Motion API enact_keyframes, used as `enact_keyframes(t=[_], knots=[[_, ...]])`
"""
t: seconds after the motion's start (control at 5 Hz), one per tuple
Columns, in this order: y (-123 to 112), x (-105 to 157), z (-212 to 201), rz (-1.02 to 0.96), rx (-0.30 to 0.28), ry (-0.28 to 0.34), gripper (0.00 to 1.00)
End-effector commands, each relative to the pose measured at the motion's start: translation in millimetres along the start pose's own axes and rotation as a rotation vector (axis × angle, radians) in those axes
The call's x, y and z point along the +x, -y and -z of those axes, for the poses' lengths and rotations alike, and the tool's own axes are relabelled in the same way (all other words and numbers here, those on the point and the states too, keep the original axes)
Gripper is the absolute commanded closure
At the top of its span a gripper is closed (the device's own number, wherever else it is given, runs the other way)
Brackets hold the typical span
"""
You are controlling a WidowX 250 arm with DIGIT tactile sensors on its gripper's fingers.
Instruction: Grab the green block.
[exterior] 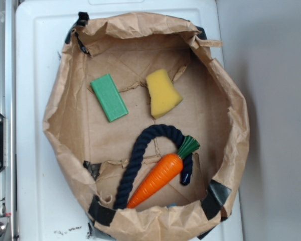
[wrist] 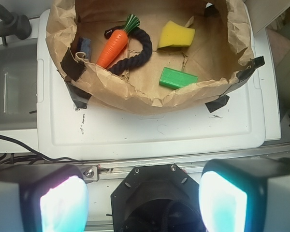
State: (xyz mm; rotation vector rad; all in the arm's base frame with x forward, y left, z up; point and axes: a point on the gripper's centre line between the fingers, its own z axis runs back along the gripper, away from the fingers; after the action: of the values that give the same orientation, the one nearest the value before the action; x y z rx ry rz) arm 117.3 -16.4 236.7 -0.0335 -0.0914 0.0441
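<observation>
While our gripper (wrist: 144, 203) waits spread, the block (exterior: 109, 97) lies untouched.
We risk snagging the bag (exterior: 65, 75) wall beside it.

A white plastic worktop (exterior: 40, 150) with rounded corners fills most of the scene. A metal rail (exterior: 5, 75) runs along one edge. Past the opposite edge lies a plain grey surface (exterior: 276, 100). A black cable (wrist: 19, 147) trails beside the worktop.
</observation>
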Motion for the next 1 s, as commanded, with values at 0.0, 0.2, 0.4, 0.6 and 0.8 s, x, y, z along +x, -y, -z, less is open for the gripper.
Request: enact_keyframes(t=[0.0, 0.2, 0.4, 0.6, 0.8], knots=[[0.0, 0.0, 0.0, 0.0, 0.0, 0.0, 0.0], [14.0, 49.4, 2.6, 0.01, -0.041, -0.01, 0.0], [27.2, 91.1, 13.3, 0.058, -0.07, -0.03, 0.0], [36.9, 120.8, 26.9, 0.131, -0.107, -0.033, 0.0], [36.9, 120.8, 26.9, 0.131, -0.107, -0.033, 0.0]])
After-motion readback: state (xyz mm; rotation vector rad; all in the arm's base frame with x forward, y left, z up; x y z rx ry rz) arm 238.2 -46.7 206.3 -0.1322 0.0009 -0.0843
